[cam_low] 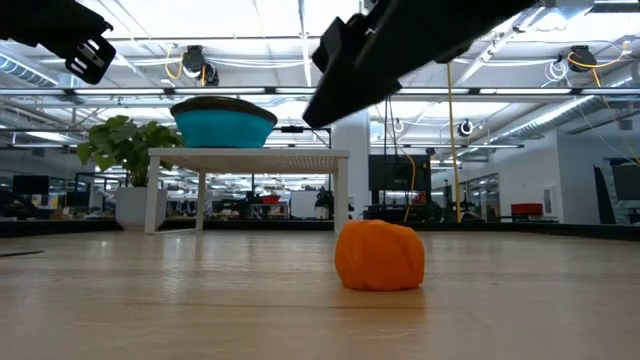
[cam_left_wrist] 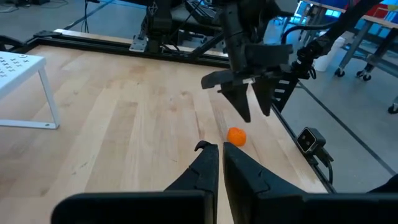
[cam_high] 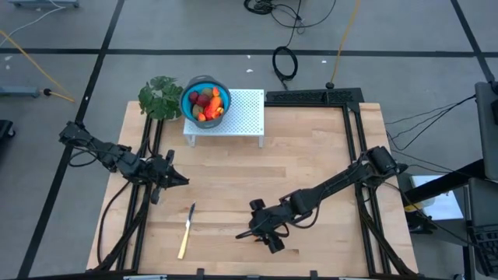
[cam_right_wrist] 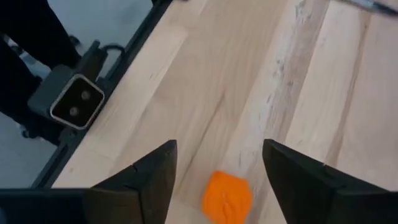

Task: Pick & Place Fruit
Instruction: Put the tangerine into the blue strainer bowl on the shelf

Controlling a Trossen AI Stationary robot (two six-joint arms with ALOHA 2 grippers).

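A small orange fruit piece [cam_low: 380, 256] rests on its underside on the wooden table near the front edge; it also shows in the wrist views [cam_right_wrist: 227, 196] [cam_left_wrist: 236, 136]. My right gripper [cam_right_wrist: 217, 168] hangs open just above it, a finger on either side, touching nothing. In the high view the gripper [cam_high: 259, 231] hides the piece. Several red and orange fruit pieces [cam_high: 207, 104] lie in a blue bowl [cam_high: 192, 87] on a white perforated stand [cam_high: 243, 113] at the back. My left gripper [cam_left_wrist: 222, 167] waits shut over the table's left side [cam_high: 176, 180].
A green leafy plant [cam_high: 161, 97] stands left of the bowl. A yellow-handled knife [cam_high: 187, 231] lies near the front, left of my right gripper. A small camera [cam_right_wrist: 74, 102] sits at the table's front edge. Bare wood spreads across the middle [cam_high: 257, 171].
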